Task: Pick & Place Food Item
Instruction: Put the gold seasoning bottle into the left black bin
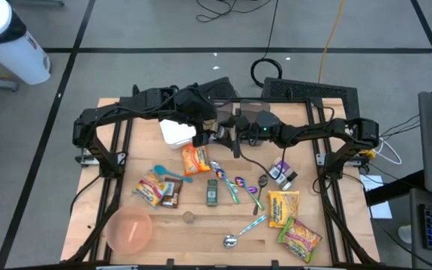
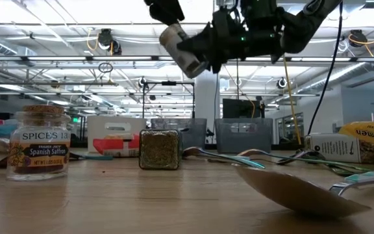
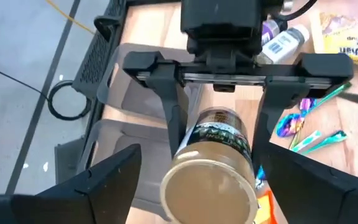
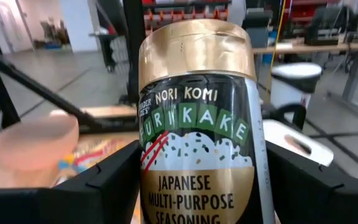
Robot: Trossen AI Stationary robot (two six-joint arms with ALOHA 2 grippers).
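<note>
Currently I see both arms raised above the desk and meeting over its twelve-o'clock half, the left gripper facing the right gripper nose to nose.

1. Task item — a furikake jar with a gold cap, labelled "Nori Komi Furikake, Japanese multi-purpose seasoning". It hangs in the air between the two grippers, leaning but nearer upright, cap up, well clear of the desk surface; the low view shows it tilted near twelve o'clock.

2. Right gripper: its two fingers sit against opposite sides of the jar body, closed on it; I read this as the hold.

3. Left gripper: its fingers stand wide, apart from the jar on both sides — spread and holding nothing.

4. Desk contents, seen from the high view with the desk centre as dial centre: a pink bowl at seven o'clock; ramen packets at five o'clock; a white box at eleven o'clock; spoons near six o'clock. In the low view a Spanish saffron jar stands upright at nine o'clock.
</note>
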